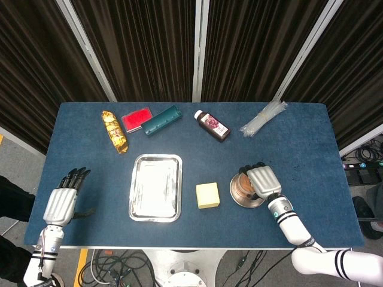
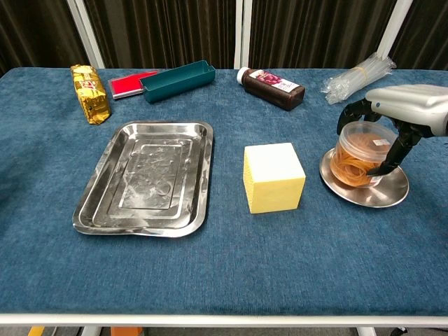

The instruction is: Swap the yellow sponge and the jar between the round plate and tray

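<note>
The clear jar [image 2: 358, 157] with orange-brown contents stands on the round metal plate [image 2: 364, 197] at the right, also seen from above as the jar [image 1: 243, 186] on the plate [image 1: 236, 197]. My right hand [image 2: 404, 106] [image 1: 264, 179] reaches over the jar from the right and grips it, with fingers on both sides. The yellow sponge [image 2: 273, 176] [image 1: 207, 195] sits on the table between plate and tray. Nothing lies in the rectangular metal tray [image 2: 143, 176] [image 1: 155, 186]. My left hand [image 1: 61, 202] hovers open over the table's left front corner, holding nothing.
Along the back edge lie a gold foil packet [image 2: 89, 92], a red box [image 2: 129, 84], a teal open box [image 2: 178, 80], a brown bottle on its side [image 2: 271, 87] and a bag of clear straws [image 2: 358, 73].
</note>
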{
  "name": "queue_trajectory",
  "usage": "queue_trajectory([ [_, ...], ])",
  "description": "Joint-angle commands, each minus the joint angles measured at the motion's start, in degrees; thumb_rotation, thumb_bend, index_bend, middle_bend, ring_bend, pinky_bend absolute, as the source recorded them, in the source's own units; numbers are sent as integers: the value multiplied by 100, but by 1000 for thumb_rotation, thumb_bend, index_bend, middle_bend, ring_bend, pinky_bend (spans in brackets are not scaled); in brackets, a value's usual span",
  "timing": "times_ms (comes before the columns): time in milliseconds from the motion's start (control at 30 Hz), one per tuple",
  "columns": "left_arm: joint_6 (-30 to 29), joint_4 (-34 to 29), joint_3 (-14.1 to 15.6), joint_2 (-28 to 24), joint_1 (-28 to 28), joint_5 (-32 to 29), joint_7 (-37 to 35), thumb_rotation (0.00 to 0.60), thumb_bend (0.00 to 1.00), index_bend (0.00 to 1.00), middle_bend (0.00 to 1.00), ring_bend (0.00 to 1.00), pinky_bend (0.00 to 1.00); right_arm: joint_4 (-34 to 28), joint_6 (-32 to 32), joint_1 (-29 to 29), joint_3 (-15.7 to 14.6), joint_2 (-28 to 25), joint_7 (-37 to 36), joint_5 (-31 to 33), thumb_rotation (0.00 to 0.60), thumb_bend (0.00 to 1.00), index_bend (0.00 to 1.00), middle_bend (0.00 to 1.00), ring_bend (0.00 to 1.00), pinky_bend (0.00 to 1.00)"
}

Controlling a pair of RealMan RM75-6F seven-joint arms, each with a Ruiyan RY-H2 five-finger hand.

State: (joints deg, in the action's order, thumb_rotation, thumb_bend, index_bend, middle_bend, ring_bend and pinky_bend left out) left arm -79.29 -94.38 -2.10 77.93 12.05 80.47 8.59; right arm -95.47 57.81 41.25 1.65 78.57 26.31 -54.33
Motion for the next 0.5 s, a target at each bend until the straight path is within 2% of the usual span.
queue_trajectory([
  [33,21,17,-2,11,0,-8,-7,600,58,90,52,10,148,-25,-218,24,13,-90,-77,60,600,85,462,398,270,137],
  [100,37,30,-4,16,-4,-13,-34,600,58,89,52,10,147,-44,-268,29,18,-169,-77,31,600,23,329,300,125,47],
  [167,39,30,-19,15,-11,-32,-60,600,58,90,52,10,147,-109,-302,28,28,-242,-73,73,600,1,218,228,42,7],
  [300,39,7,-38,-9,-11,-13,-85,600,58,90,52,10,147,-282,-316,-5,60,-399,-116,115,600,0,37,106,0,0],
  [367,46,-19,-38,-20,-6,4,-75,600,58,90,52,10,147,-370,-285,-45,78,-467,-182,94,600,0,3,75,0,0],
  [500,137,-109,-54,-36,62,45,-49,600,53,89,52,10,146,-651,-109,-221,158,-717,-516,-103,600,0,0,61,0,0],
])
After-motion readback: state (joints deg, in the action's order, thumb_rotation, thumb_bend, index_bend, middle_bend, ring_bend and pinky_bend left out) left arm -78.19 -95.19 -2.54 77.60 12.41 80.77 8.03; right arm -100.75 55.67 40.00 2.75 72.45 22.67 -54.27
